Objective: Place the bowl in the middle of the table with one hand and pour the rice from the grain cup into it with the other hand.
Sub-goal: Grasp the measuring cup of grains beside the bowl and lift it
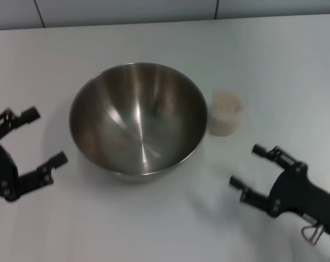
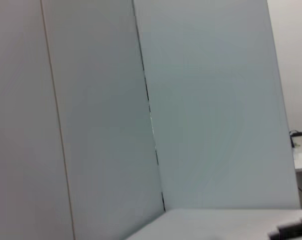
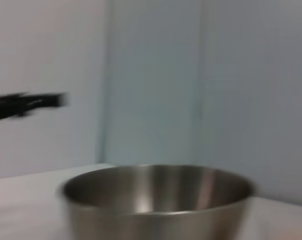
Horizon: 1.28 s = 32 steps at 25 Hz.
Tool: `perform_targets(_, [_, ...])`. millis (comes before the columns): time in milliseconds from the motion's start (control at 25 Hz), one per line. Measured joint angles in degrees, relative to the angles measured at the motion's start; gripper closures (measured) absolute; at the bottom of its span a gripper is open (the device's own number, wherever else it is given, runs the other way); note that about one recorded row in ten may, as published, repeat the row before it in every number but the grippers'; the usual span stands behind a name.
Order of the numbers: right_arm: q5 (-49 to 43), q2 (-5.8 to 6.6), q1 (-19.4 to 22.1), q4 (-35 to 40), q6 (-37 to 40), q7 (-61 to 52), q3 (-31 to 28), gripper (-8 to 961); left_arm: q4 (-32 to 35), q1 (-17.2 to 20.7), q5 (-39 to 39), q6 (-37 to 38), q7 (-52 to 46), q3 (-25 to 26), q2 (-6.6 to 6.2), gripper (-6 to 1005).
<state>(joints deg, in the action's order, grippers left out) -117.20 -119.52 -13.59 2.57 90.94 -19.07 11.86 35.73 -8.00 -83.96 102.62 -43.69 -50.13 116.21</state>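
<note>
The steel bowl stands upright and empty on the white table, near its middle. It also shows in the right wrist view. The clear grain cup stands upright just right of the bowl, filled with pale rice. My left gripper is open and empty, left of the bowl and apart from it. My right gripper is open and empty, in front of the cup and apart from it. A black finger shows in the right wrist view.
A pale panelled wall runs along the table's far edge. The left wrist view shows the wall panels and a strip of table.
</note>
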Motion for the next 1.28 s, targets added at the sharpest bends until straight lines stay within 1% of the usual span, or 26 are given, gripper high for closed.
perform_targets(160, [10.2, -0.07, 0.5, -1.5, -3.2, 0.0, 0.0, 123, -7.3, 0.7, -2.0, -0.8, 5.6, 0.1, -0.37, 140])
perform_targets(200, [13.1, -0.08, 0.6, -2.0, -4.3, 0.3, 0.0, 124, -7.3, 0.7, -2.0, -0.8, 5.6, 0.1, -0.37, 140])
perform_targets(280, [18.4, -0.09, 0.7, -3.4, -5.9, 1.8, 0.0, 124, -11.0, 0.8, -3.2, -4.1, 7.9, 0.1, -0.39, 140])
perform_targets(360, [22.6, -0.1, 0.6, -5.2, -7.1, 5.0, 0.0, 124, -11.0, 0.8, -3.2, -4.1, 7.9, 0.1, -0.39, 140])
perform_targets(400, [23.8, -0.1, 0.5, -6.1, -7.4, 7.0, 0.0, 124, -11.9, 0.8, -3.7, -6.7, 8.6, 0.0, -0.25, 140])
perform_targets(440, [24.6, -0.1, 0.2, -6.8, -7.7, 8.5, 0.0, 124, -11.9, 0.8, -3.7, -6.7, 8.6, 0.0, -0.25, 140])
perform_targets(480, [24.9, -0.1, -0.1, -7.4, -8.0, 9.7, 0.0, 124, -12.1, 0.6, -3.8, -10.0, 8.9, -0.3, 0.04, 140])
perform_targets(640, [25.0, -0.1, -1.4, -8.4, -10.0, 11.0, 0.0, 124, -12.0, 0.1, -3.8, -10.6, 8.5, -0.3, -0.11, 140])
perform_targets(720, [25.0, -0.1, -1.9, -8.8, -11.1, 11.0, 0.0, 124, -11.6, 0.0, -3.8, -10.7, 7.8, -0.2, -0.41, 140])
perform_targets(920, [25.1, -0.1, -2.9, -9.3, -13.3, 11.1, 0.1, 124, -10.6, -0.6, -3.8, -10.3, 3.7, 0.1, -1.83, 140])
perform_targets(1080, [25.1, -0.1, -3.6, -9.3, -14.3, 11.1, 0.1, 123, -9.1, -0.7, -3.8, -10.6, 1.7, 0.1, -1.86, 140])
perform_targets(1280, [25.3, -0.14, -5.4, -9.5, -17.2, 11.1, -0.8, 137, -7.8, -0.7, -3.7, -10.9, 0.7, -0.1, -1.74, 140])
